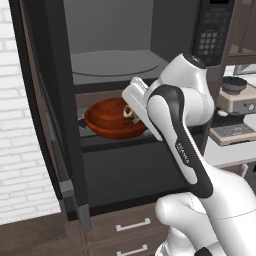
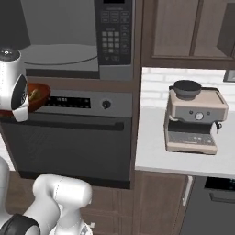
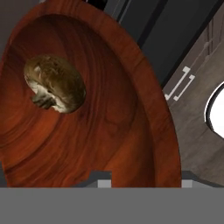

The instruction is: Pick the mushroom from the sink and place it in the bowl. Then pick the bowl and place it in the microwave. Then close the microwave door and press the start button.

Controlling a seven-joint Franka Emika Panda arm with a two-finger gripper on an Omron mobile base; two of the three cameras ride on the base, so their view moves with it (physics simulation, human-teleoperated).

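Bowl (image 1: 112, 119) with the mushroom (image 3: 54, 83) inside is up in the air in front of the oven (image 2: 73, 137), just below the open microwave (image 1: 112, 60) cavity. The gripper (image 3: 144, 177) sits at the bowl's near rim; in the hand view the finger tips are barely visible at the bottom edge, one either side of the rim wall, so it looks like a rim pinch, but I can't tell for sure whether the jaws are clamped or starting to spread. The mushroom lies against the bowl's inner slope, away from the gripper. Key relation: the turntable (image 1: 117, 64) is above and beyond the bowl, farther into the cabinet from the hand, so my read is the bowl needs to go up over the cavity's lower lip, then forward. Microwave door (image 1: 50, 110) is swung wide open at left, clear of that path. Keypad (image 2: 114, 39) is at right of the cavity. Espresso machine (image 2: 195, 117) on the counter (image 2: 151, 156) is well apart from it all.
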